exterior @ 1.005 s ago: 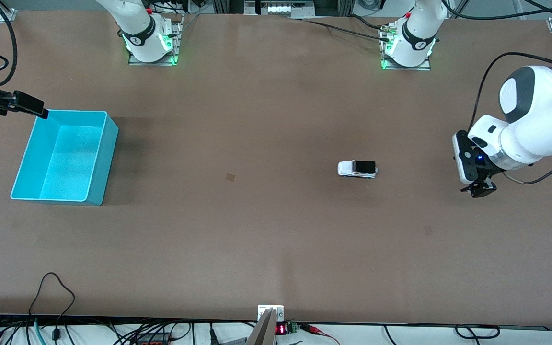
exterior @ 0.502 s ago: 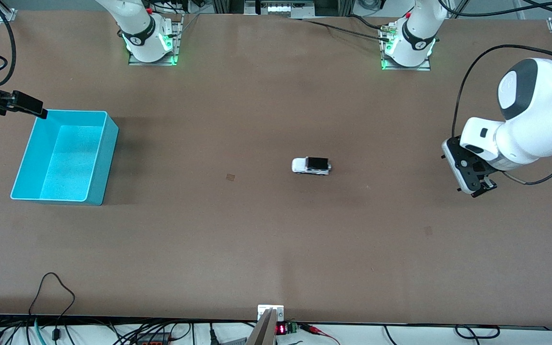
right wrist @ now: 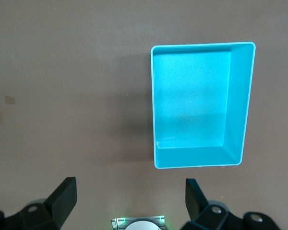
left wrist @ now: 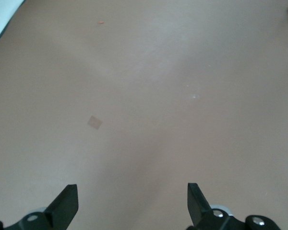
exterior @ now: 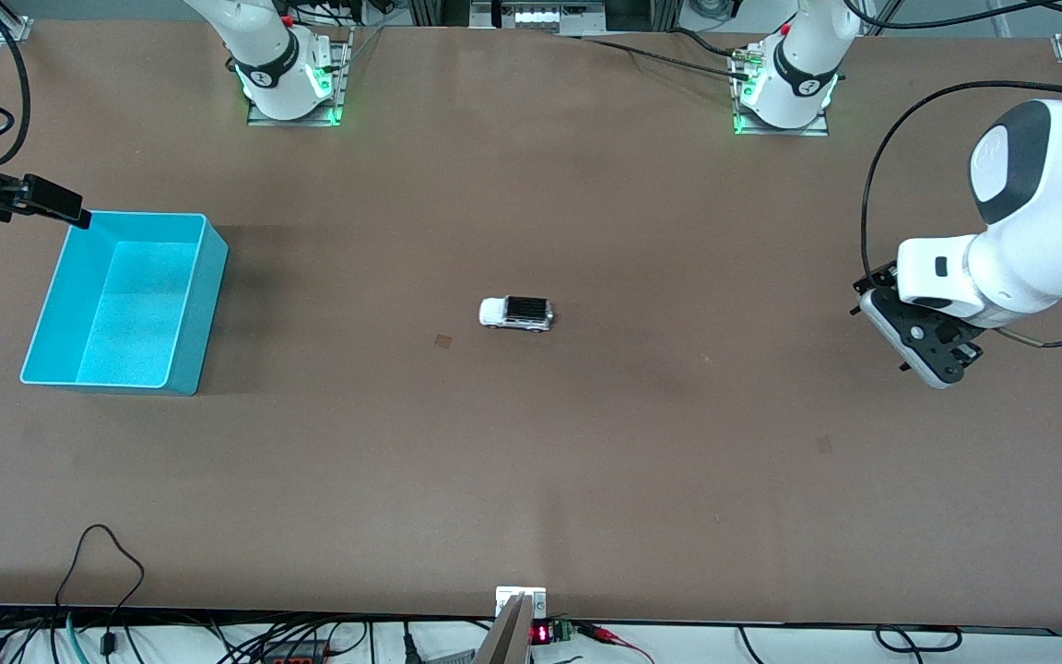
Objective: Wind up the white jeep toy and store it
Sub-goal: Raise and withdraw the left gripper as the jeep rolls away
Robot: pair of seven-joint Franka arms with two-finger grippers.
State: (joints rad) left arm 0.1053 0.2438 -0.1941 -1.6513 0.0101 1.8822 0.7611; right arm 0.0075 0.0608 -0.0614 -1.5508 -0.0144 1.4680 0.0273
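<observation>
Sitting mid-table, white jeep toy (exterior: 516, 314) shows its black ribbed roof; both grippers' fingers spread, empty.

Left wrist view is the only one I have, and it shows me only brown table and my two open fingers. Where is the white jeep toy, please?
Observer: The white jeep toy stands on its wheels near the middle of the table, well apart from the left gripper, toward the right arm's end from it.
Operator: Does the other arm hold it?
Observer: No. The right gripper is open, up in the air by a corner of the teal bin, and holds nothing.
Operator: Is something in that bin?
Observer: Nothing; its floor is bare.
</observation>
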